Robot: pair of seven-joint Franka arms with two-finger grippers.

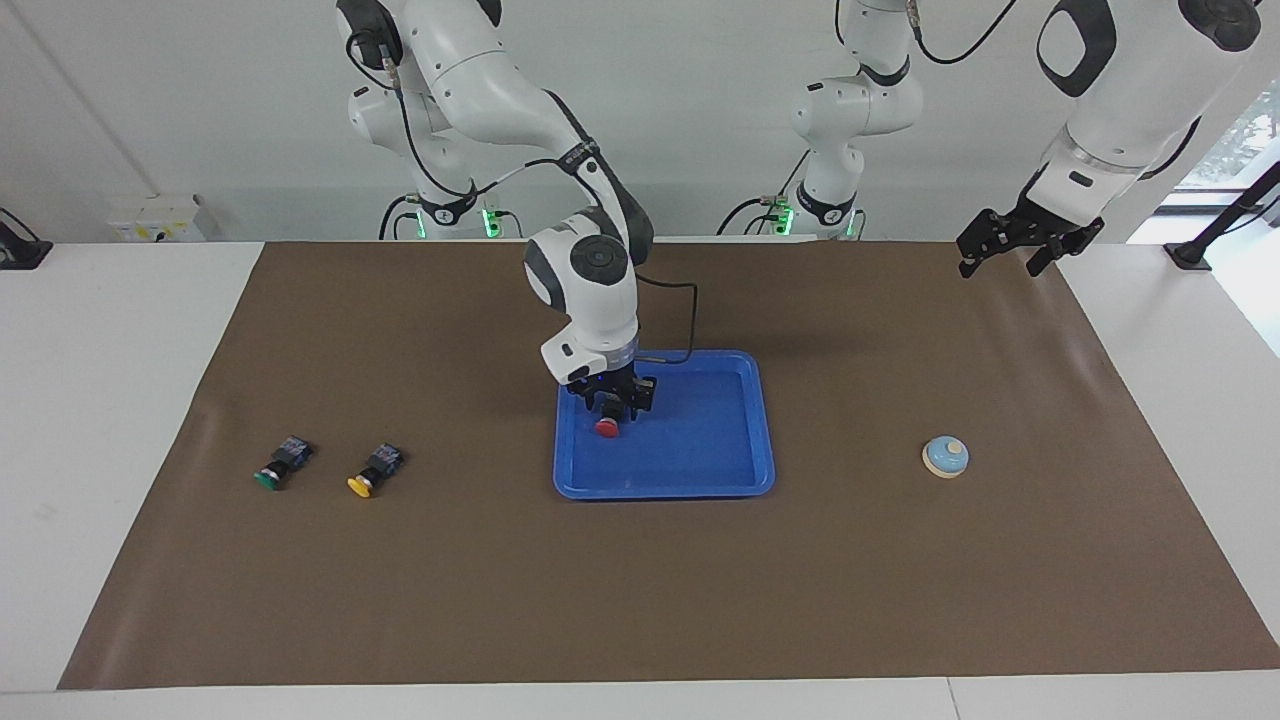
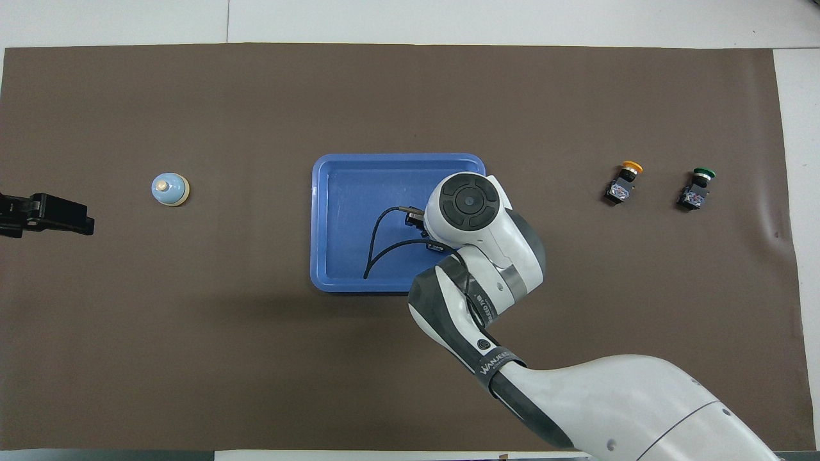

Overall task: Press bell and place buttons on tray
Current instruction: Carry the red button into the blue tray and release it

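Observation:
My right gripper [image 1: 610,408] is opening to let go of the red button [image 1: 607,427], cap down, low over the blue tray [image 1: 665,490], at the side toward the right arm's end. In the overhead view the arm's wrist hides both above the tray [image 2: 339,192]. The yellow button [image 1: 375,470] and the green button [image 1: 280,466] lie on their sides on the mat toward the right arm's end; both also show in the overhead view, yellow [image 2: 624,182] and green [image 2: 697,189]. The light-blue bell [image 1: 945,456] [image 2: 170,189] stands toward the left arm's end. My left gripper [image 1: 1000,266] waits, open, raised over the mat toward the left arm's end.
A brown mat [image 1: 640,600] covers most of the white table [image 1: 120,400]. A black cable [image 2: 375,246] from the right wrist hangs over the tray. A white box [image 1: 160,218] sits at the table's edge near the robots.

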